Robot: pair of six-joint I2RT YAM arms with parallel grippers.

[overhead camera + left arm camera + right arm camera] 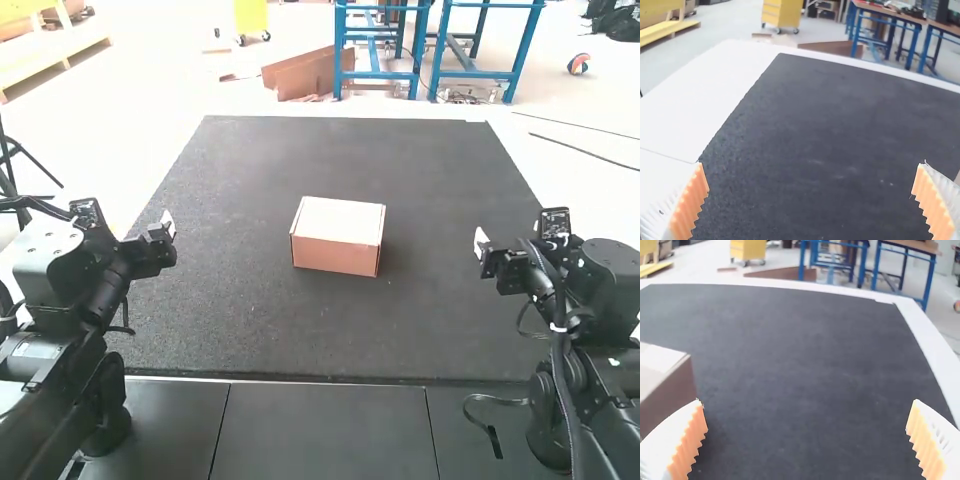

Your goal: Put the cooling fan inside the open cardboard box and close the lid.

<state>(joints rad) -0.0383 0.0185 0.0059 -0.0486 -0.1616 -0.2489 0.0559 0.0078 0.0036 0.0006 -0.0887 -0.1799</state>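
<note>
Left arm (75, 275): stationed at the near left, elbow folded, wrist roughly level and aimed forward. Left gripper (165, 226): jaws spread wide, nothing between them. Its fingers (652, 220) are white and ribbed, with orange pads (689, 202) facing each other.

Right arm (590, 290): stationed at the near right in a matching folded pose, wrist level and aimed forward and inward. Right gripper (482, 245): jaws likewise spread wide and holding nothing, white ribbed fingers with orange pads. The two grippers are well apart.
</note>
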